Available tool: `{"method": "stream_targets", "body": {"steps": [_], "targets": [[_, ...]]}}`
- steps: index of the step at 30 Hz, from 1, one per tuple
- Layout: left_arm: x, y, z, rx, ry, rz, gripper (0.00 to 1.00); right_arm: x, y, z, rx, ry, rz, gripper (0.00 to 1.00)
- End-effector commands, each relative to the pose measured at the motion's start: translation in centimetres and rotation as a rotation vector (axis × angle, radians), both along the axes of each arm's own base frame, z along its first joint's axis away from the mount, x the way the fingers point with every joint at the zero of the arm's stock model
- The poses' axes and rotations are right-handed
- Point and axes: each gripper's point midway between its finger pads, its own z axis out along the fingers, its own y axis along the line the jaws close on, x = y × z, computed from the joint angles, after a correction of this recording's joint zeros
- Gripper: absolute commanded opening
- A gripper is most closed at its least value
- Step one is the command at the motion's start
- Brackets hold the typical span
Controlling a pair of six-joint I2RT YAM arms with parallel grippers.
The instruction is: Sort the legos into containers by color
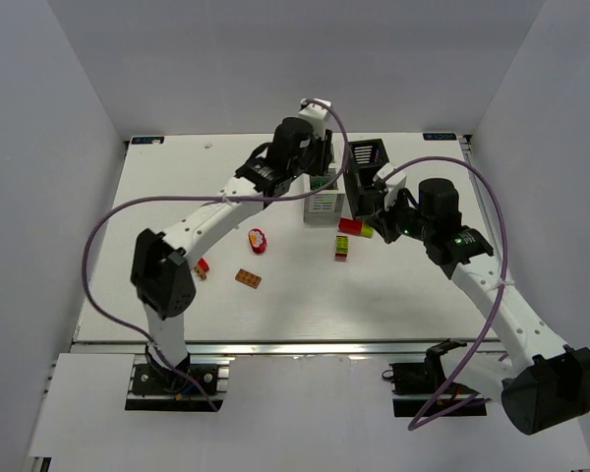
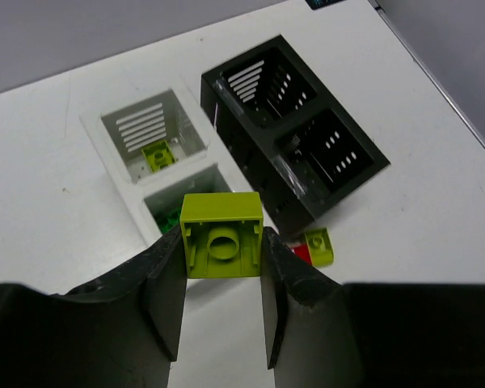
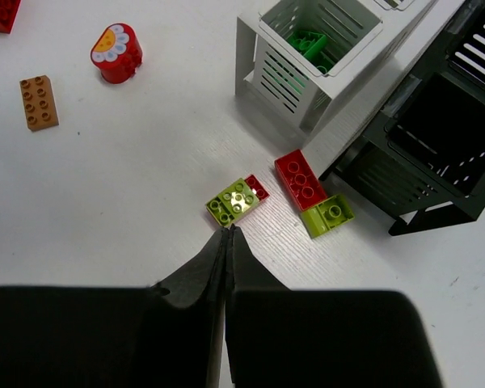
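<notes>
Now grips a lime brick (image 2: 221,214) in left tool (image 2: 222,259) over the white box (image 2: 141,129); holds right tool (image 3: 226,234) closed, empty, above counter (image 3: 105,202).

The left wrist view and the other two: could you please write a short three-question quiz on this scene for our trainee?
1. True or false: the left hand grips a lime-green brick.
2. The right hand is: A) wide open; B) shut on a red brick; C) shut, holding nothing.
3. How many compartments does the white box have?

Key: 1 true; 2 C; 3 two.
</notes>
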Motion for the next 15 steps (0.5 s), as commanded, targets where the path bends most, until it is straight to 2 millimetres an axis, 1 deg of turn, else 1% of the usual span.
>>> {"method": "stream_targets", "body": {"steps": [1, 3, 5, 6, 7, 8, 9, 10, 12, 15], "targets": [[3.5, -0.8, 0.6, 0.025, -0.056, 0.035, 0.0, 0.1, 0.5, 1.5, 0.001, -0.069, 0.011, 0.0], [5.4, -1.5, 0.0, 0.049, -0.082, 0.054, 0.0, 0.1, 0.6, 1.5, -0.009, -0.079, 0.009, 0.0], [6.7, -1.8, -0.4, 0.064, -0.106, 0.076, 0.0, 0.1, 0.5, 1.7, -0.011, -0.087, 0.006, 0.0], [7.6, -2.0, -1.7, 0.086, -0.099, 0.087, 0.0, -0.1, 0.5, 2.0, -0.009, -0.095, 0.008, 0.0], [8.2, -2.1, -0.7, 0.074, -0.121, 0.105, 0.0, -0.1, 0.5, 2.1, -0.008, -0.099, 0.005, 0.0], [8.6, -2.2, -0.9, 0.071, -0.125, 0.113, 0.0, -0.1, 0.4, 2.2, -0.007, -0.104, 0.005, 0.0], [9.2, -2.4, -1.6, 0.074, -0.124, 0.122, 0.0, -0.2, 0.4, 2.5, -0.001, -0.112, 0.005, 0.0], [9.6, -2.2, -1.2, 0.069, -0.137, 0.142, 0.0, -0.3, 0.5, 2.5, 0.001, -0.115, 0.007, 0.0], [10.3, -1.9, -1.5, 0.07, -0.144, 0.161, 0.0, -0.3, 0.5, 2.7, 0.004, -0.118, 0.007, 0.0], [11.0, -1.8, -2.9, 0.086, -0.139, 0.182, 0.0, -0.3, 0.5, 2.6, 0.004, -0.116, 0.007, 0.0]]}}
